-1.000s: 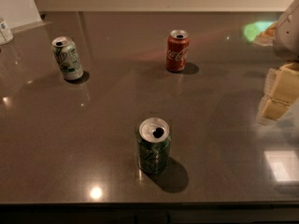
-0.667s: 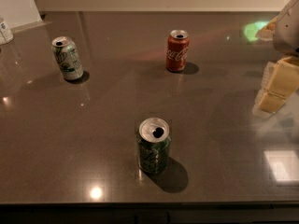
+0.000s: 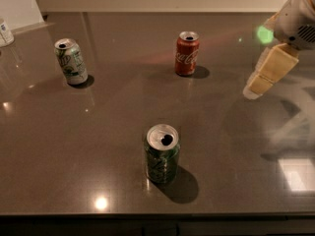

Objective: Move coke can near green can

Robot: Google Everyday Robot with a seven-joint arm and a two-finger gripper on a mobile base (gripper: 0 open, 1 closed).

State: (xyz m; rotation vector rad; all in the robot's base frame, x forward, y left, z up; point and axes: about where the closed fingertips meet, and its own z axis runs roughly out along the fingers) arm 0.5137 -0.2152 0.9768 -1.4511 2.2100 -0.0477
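The coke can (image 3: 187,53), red with white script and a silver top, stands upright at the back middle of the dark table. The green can (image 3: 162,154), dark green with an opened silver top, stands upright near the front middle, well apart from the coke can. My gripper (image 3: 263,77) hangs above the table at the right, to the right of the coke can and a little nearer the camera. It touches neither can and holds nothing that shows.
A paler white-silver can with green markings (image 3: 71,61) stands upright at the back left. A white can (image 3: 5,32) sits at the far left edge. The table's front edge (image 3: 157,215) runs along the bottom. A white wall lies behind.
My gripper has moved to the left, toward the coke can. The cans have not moved.
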